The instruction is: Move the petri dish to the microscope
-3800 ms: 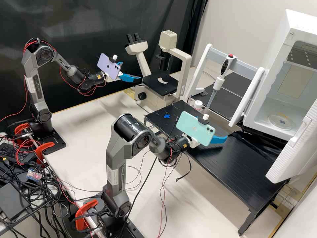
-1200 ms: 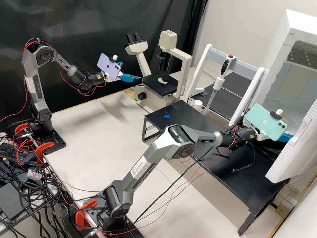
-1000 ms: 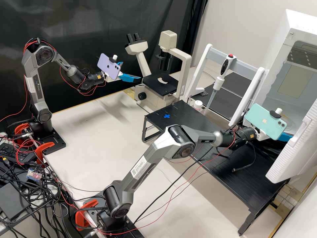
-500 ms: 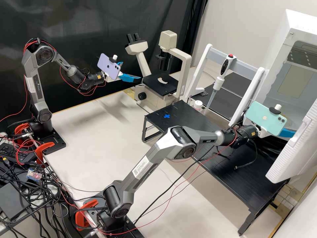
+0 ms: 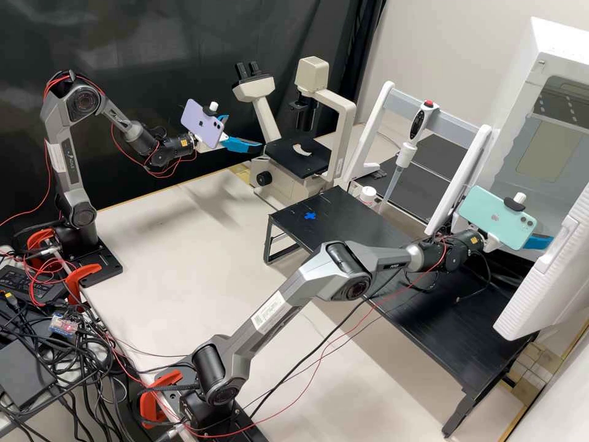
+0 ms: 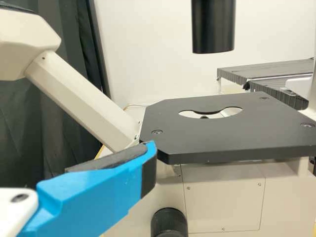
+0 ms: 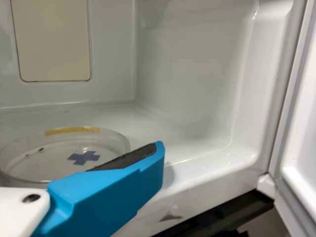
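A black curtain (image 5: pixel 165 37) and a pale wall (image 5: pixel 460 43) stand behind the white tabletop (image 5: pixel 184 245). The dish (image 7: pixel 47 165) is inside the open white box (image 5: pixel 540 49). It is round, low and clear, like glass, with shiny spots on its rim. A yellow-brown strip (image 7: pixel 72 130) marks one part of its edge. A dark blue cross (image 7: pixel 84 157) shows in its round shape; I cannot tell if it is on or under the dish. The right gripper (image 5: pixel 540 242) is by the dish, its fingers spread and holding nothing. The left gripper (image 5: pixel 243 134) is near the microscope (image 5: pixel 297 157), also spread wide with nothing in it.
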`<state>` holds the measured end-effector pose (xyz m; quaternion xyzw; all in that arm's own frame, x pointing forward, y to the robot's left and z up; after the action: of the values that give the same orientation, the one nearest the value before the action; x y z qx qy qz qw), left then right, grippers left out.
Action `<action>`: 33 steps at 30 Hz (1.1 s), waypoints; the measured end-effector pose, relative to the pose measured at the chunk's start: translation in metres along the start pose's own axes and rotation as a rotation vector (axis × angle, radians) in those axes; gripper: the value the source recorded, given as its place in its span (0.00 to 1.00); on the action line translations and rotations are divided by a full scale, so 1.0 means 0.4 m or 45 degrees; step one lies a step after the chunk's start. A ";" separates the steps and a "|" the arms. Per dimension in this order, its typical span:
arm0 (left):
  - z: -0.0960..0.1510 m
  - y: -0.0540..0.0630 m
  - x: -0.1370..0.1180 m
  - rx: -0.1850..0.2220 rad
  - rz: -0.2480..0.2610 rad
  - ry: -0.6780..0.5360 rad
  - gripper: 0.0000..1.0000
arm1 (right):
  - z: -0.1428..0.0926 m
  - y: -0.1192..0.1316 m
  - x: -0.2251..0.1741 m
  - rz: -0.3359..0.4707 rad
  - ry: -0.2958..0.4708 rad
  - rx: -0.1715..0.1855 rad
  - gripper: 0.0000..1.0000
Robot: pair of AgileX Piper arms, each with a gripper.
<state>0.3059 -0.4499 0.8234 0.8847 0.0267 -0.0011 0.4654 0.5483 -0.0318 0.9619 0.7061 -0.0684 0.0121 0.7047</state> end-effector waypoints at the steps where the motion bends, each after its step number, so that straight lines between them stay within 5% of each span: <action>1: 0.000 0.000 0.000 0.000 0.000 0.000 1.00 | 0.003 0.002 -0.001 -0.006 -0.001 0.013 1.00; 12: 0.000 0.000 0.000 0.000 0.000 0.000 1.00 | 0.027 0.017 -0.012 -0.013 -0.028 0.015 1.00; 13: 0.000 0.000 0.000 0.000 0.000 0.000 1.00 | 0.026 0.021 -0.013 -0.009 -0.027 0.014 0.00; 19: 0.000 0.000 0.000 0.000 0.000 0.000 1.00 | 0.025 0.024 -0.015 -0.018 -0.026 -0.026 0.00; 33: 0.000 0.000 0.000 0.000 0.000 0.000 1.00 | 0.031 0.022 -0.018 -0.023 -0.034 -0.024 0.00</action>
<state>0.3059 -0.4499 0.8234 0.8847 0.0267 -0.0011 0.4654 0.5393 -0.0434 0.9698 0.7001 -0.0716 -0.0044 0.7104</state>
